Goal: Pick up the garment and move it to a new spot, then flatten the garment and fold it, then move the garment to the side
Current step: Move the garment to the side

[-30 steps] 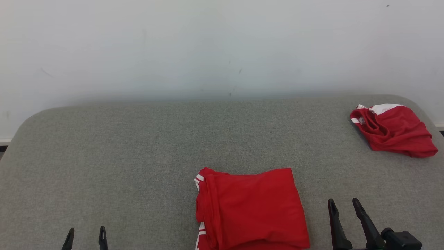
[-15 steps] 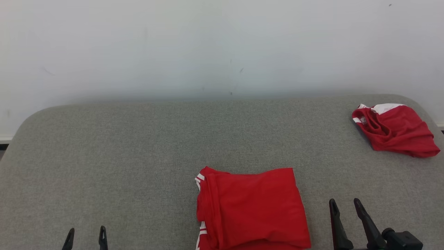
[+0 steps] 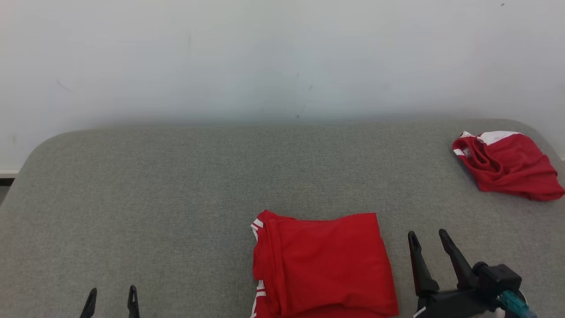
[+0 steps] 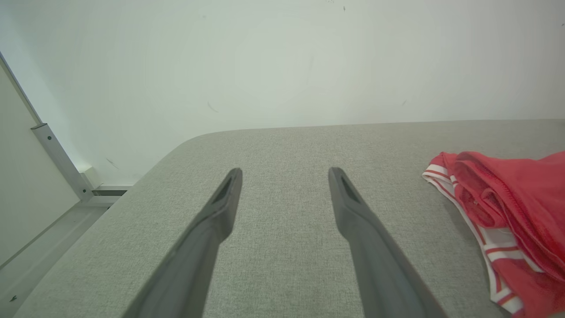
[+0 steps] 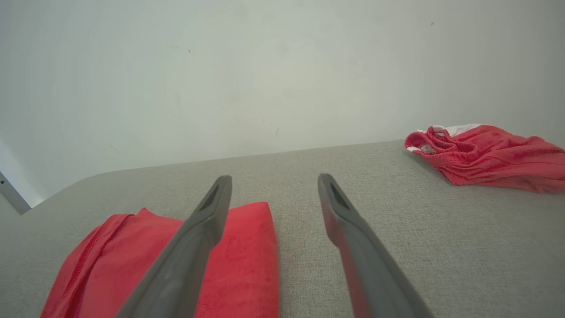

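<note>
Folded red garment with white trim (image 3: 322,265) sits near-centre on grey fabric counter (image 3: 176,198). Right gripper (image 3: 427,233) just right of it, left gripper (image 3: 111,290) well left; both jaws wide, empty, likely staged for side move. Crumpled red garment (image 3: 507,165) far right.

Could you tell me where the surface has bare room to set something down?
The grey surface is bare left of the folded garment, beyond the left gripper, and between that garment and the crumpled garment. Tight beside the right gripper.
</note>
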You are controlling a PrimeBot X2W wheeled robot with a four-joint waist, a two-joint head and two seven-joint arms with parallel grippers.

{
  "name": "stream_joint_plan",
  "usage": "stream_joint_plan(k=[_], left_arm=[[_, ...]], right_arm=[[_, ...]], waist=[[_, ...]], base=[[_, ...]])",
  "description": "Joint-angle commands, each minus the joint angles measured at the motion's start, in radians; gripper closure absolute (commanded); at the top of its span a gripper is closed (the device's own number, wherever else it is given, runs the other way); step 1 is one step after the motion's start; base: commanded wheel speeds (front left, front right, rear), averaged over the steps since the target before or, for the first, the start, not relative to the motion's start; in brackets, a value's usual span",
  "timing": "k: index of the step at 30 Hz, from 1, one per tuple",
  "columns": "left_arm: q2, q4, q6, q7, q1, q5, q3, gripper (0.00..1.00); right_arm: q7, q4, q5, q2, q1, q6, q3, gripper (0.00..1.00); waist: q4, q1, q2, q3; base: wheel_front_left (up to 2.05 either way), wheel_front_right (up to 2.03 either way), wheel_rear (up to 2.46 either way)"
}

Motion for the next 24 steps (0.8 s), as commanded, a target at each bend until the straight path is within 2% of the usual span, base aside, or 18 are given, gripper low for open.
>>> stream_joint_plan(k=[1, 7, 16, 24], left_arm=[[0.001, 0.001, 0.001, -0.003, -0.013, 0.001, -0.004, 0.0], [-0.003, 0.005, 0.0, -0.003, -0.031, 0.002, -0.02, 0.0], [-0.009, 0.012, 0.0, -0.003, -0.062, -0.006, -0.039, 0.0], [-0.007, 0.024, -0.004, -0.003, -0.097, -0.007, -0.041, 0.0]], right_arm=[[0.009, 0.041, 0.006, -0.01, -0.049, -0.003, 0.015, 0.0], [0.054, 0.203, 0.021, -0.019, -0.165, -0.003, 0.058, 0.0], [0.078, 0.435, 0.055, -0.025, -0.245, -0.003, 0.099, 0.0], [0.093, 0.63, 0.09, -0.001, -0.326, -0.003, 0.159, 0.0]], waist=[[0.008, 0.0, -0.0001, 0.007], [0.037, 0.0, -0.0001, 0.026], [0.073, 0.0, -0.0001, 0.069], [0.088, 0.0, -0.0001, 0.108]], base=[[0.0, 0.0, 0.0], [0.0, 0.0, 0.0], [0.0, 0.0, 0.0], [0.0, 0.0, 0.0]])
